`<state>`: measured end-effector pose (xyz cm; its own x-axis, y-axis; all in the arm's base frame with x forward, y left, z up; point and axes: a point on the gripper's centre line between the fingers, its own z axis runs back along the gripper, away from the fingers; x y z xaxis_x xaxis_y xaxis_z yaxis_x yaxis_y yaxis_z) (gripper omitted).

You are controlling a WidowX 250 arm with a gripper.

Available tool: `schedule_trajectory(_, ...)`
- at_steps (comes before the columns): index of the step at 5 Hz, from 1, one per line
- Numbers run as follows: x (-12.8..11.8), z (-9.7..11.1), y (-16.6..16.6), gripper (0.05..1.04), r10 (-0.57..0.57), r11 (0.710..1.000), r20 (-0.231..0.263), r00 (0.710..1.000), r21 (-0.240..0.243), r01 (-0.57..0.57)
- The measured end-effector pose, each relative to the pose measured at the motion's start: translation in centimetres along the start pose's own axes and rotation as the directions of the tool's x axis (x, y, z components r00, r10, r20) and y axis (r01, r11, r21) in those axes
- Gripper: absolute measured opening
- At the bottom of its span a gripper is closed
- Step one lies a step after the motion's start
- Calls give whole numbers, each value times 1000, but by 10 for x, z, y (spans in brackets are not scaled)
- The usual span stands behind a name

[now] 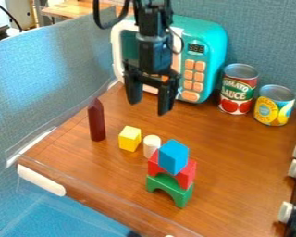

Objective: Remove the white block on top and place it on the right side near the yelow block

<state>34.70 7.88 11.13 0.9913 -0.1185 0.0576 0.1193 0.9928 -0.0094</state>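
The gripper [149, 107], 2 fingers wide apart, hangs empty, higher than the yellow block [129, 139], probably because the white block [151, 146] (upright, at the yellow block's right) is already placed.

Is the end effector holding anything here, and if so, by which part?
Nothing is held: the end effector hangs open above the tabletop.

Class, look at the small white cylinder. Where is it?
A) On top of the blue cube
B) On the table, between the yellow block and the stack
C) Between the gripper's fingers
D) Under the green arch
B: the white cylinder stands on the wooden table, with the yellow block on one side and the stack of green arch, red block and blue cube on the other.
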Motion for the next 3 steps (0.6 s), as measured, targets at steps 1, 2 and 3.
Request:
schedule_trajectory(1, -5, 24, -9, 1000, -47, 998, 54, 997, 36, 45)
schedule_trajectory(2, -14, 34, -13, 1000, -52, 997, 74, 996, 64, 48)
schedule_trajectory(3, -14, 36, -13, 1000, -53, 997, 78, 996, 66, 48)
